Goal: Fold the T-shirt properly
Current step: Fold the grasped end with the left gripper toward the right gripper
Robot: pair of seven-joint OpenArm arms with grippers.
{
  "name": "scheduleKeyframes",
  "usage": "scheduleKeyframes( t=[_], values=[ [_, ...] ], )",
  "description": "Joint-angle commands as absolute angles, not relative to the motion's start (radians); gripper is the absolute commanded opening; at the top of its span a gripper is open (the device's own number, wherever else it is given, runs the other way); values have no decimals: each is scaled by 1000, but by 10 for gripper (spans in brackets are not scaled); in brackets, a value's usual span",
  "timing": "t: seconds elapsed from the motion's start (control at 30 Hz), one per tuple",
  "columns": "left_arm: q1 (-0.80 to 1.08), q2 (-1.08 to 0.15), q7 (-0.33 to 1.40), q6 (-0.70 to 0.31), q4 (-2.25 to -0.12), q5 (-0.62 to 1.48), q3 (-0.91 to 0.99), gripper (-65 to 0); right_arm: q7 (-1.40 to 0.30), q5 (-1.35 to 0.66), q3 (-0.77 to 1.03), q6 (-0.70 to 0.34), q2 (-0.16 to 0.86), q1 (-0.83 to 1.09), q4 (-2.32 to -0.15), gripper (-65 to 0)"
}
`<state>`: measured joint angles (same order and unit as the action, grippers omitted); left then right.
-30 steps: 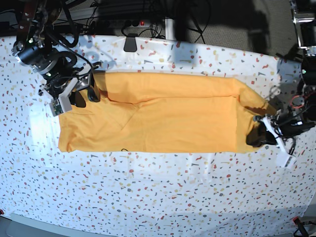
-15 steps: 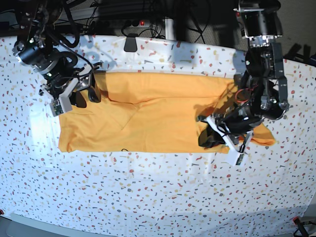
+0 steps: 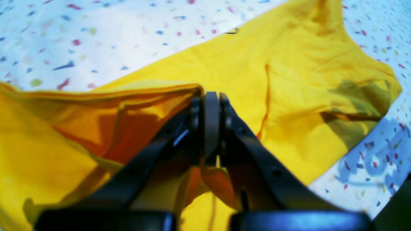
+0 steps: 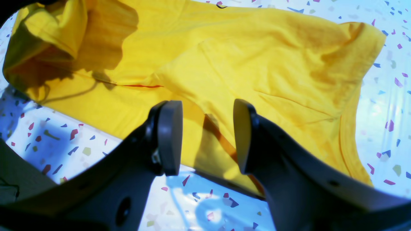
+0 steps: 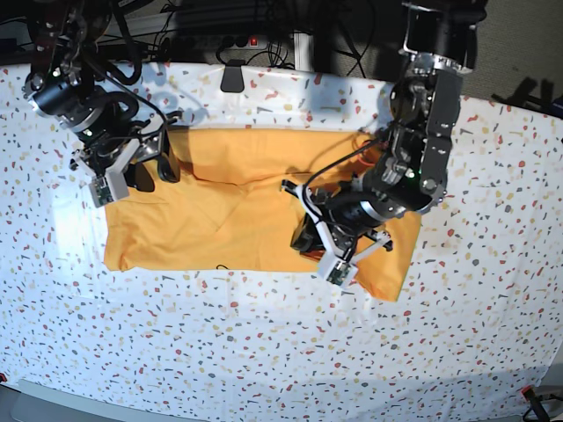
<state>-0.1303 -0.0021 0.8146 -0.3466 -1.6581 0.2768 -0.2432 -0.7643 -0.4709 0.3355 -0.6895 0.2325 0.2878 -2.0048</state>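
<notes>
Standing by the table, I saw the T-shirt [image 5: 237, 211] lying lengthwise on the speckled tablecloth [image 5: 264, 352], one end of it lifted and carried over the rest. The left gripper [image 3: 210, 128] had its jaws pressed together on a pinch of that raised orange-yellow cloth, the hem bunched between the pads and the fabric sagging away to one side in the left wrist view. In the base view that arm hung above the middle of the shirt with the doubled end trailing beneath it toward the near edge of the table.

The right gripper [image 4: 205, 134] stood with its jaws parted and nothing between them, poised at the far corner of the shirt, well above the cloth rather than on it, as far as I could judge.

The danger, to my eye, lay in that one-point grip. Only a small tuck of cloth was held, so the rest of the carried edge could droop and land crooked, leaving a slanted fold rather than a square one. The pinch looked thin enough that a quick pull might slip it out. With the other end unpinned, drag from the moving layer could also slide the whole shirt along the smooth tablecloth or rumple the lower layer. I could not tell how many layers the closed jaws had caught.
</notes>
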Motion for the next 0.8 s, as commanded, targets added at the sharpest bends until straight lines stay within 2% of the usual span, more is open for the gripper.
scheduleKeyframes(
  t=[0.0,0.17,0.47,0.77],
  values=[
    [-149,5,792,-350,-1675,290,-246,-650,-742,-484,341,-698,241,279,-2026,-389],
    [-149,6,798,-351,-1675,431,-253,-650,-741,-484,340,-698,241,273,-2026,-389],
    [-147,5,809,-351,-1675,518,-279,-650,-742,-488,341,-698,241,249,-2026,-389],
    [-147,6,791,-351,-1675,484,-316,-650,-742,-509,341,-698,241,246,-2026,-389]
  ],
)
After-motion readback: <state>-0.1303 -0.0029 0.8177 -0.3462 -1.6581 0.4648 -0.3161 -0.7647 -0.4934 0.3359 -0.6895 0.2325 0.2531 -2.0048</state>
